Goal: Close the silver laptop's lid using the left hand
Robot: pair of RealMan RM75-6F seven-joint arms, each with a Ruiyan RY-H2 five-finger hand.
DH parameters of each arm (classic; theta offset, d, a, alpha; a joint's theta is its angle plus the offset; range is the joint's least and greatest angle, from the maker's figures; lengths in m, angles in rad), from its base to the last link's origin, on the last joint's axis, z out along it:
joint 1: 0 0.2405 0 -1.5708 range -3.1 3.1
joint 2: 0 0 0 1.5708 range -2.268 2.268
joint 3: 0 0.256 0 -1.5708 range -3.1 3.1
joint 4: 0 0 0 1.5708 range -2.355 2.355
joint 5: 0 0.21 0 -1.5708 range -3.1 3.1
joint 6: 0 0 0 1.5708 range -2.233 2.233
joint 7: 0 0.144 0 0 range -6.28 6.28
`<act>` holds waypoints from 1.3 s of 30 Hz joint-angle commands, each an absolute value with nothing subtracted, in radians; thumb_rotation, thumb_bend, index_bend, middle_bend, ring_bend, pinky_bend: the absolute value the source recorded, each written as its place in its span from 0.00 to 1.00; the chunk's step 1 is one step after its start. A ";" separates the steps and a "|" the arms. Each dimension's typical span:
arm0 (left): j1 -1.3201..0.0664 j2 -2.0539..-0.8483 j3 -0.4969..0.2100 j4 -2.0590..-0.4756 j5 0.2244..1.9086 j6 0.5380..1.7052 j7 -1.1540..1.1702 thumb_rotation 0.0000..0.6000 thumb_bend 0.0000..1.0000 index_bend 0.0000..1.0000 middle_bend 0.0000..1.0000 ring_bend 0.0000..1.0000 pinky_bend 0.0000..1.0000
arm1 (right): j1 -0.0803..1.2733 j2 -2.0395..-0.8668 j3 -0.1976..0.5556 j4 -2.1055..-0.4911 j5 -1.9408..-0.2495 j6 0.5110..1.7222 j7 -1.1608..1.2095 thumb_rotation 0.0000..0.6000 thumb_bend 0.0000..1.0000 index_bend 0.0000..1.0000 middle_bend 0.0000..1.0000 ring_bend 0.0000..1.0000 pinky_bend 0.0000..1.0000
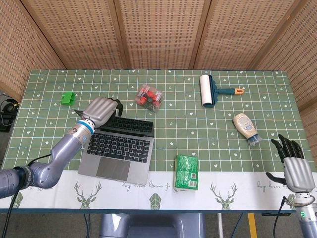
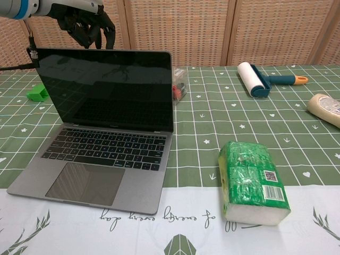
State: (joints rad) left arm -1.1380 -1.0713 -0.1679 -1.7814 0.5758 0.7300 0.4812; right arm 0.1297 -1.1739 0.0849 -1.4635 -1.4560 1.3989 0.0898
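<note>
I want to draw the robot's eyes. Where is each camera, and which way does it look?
Head view: high up, looking down on the green checked table; shows both arms, the left robot hand on the silver laptop, the right robot hand.
Chest view: low at the table's front edge, looking across; shows only the left robot hand.
Both share the laptop.

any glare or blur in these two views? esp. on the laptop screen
Head view: even, soft light, sharp throughout, no glare; the laptop screen is foreshortened to a thin dark strip under the left hand. Chest view: the screen is dark and glossy, with faint reflections but no hot spot; the tissue pack is sharp.
</note>
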 commanded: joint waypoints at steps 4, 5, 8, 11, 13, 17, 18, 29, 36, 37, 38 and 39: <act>-1.114 -1.035 -0.147 -1.856 0.628 0.740 0.456 1.00 1.00 0.48 0.31 0.32 0.35 | 0.127 -1.172 0.080 -1.472 -1.470 1.411 0.085 1.00 0.10 0.14 0.00 0.00 0.02; -1.110 -1.029 -0.144 -1.870 0.636 0.744 0.453 1.00 1.00 0.48 0.31 0.32 0.36 | 0.127 -1.172 0.078 -1.474 -1.474 1.412 0.083 1.00 0.10 0.14 0.00 0.00 0.02; -1.095 -0.996 -0.130 -1.933 0.660 0.747 0.442 1.00 1.00 0.48 0.31 0.32 0.36 | 0.127 -1.173 0.073 -1.480 -1.484 1.414 0.077 1.00 0.10 0.14 0.00 0.00 0.02; -1.081 -0.970 -0.118 -1.975 0.688 0.758 0.441 1.00 1.00 0.48 0.31 0.32 0.36 | 0.126 -1.172 0.071 -1.483 -1.489 1.419 0.075 1.00 0.10 0.14 0.00 0.00 0.02; -1.071 -0.955 -0.110 -1.997 0.706 0.767 0.441 1.00 1.00 0.48 0.31 0.32 0.36 | 0.125 -1.172 0.070 -1.486 -1.493 1.424 0.075 1.00 0.10 0.14 0.00 0.00 0.02; -1.046 -0.926 -0.088 -2.049 0.741 0.782 0.437 1.00 1.00 0.48 0.31 0.32 0.36 | 0.122 -1.167 0.068 -1.493 -1.501 1.433 0.078 1.00 0.10 0.15 0.00 0.00 0.02; -1.038 -0.919 -0.082 -2.062 0.751 0.785 0.433 1.00 1.00 0.48 0.31 0.33 0.36 | 0.121 -1.166 0.067 -1.495 -1.503 1.436 0.078 1.00 0.10 0.15 0.00 0.00 0.02; -0.957 -0.921 -0.019 -2.101 0.865 0.797 0.398 1.00 1.00 0.47 0.31 0.33 0.37 | 0.113 -1.155 0.061 -1.514 -1.521 1.455 0.080 1.00 0.10 0.15 0.00 0.00 0.02; -0.913 -0.928 -0.008 -2.110 0.948 0.803 0.354 1.00 1.00 0.48 0.31 0.33 0.37 | 0.111 -1.155 0.058 -1.520 -1.528 1.461 0.074 1.00 0.10 0.15 0.00 0.00 0.02; -0.911 -0.925 -0.009 -2.113 0.953 0.800 0.345 1.00 1.00 0.48 0.31 0.33 0.37 | 0.111 -1.155 0.057 -1.520 -1.528 1.461 0.073 1.00 0.10 0.15 0.00 0.00 0.02; -0.908 -0.919 -0.011 -2.116 0.961 0.789 0.330 1.00 1.00 0.48 0.31 0.33 0.37 | 0.112 -1.155 0.057 -1.521 -1.528 1.460 0.073 1.00 0.10 0.15 0.00 0.00 0.02; -0.907 -0.915 -0.011 -2.116 0.967 0.781 0.322 1.00 1.00 0.48 0.31 0.33 0.37 | 0.112 -1.154 0.057 -1.522 -1.528 1.459 0.073 1.00 0.10 0.15 0.00 0.00 0.02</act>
State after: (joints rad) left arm -0.9133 -0.9214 -0.0098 -2.1121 0.9559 0.7918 0.3365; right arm 0.1117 -1.1542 0.0573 -1.5216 -1.5276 1.4594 0.0728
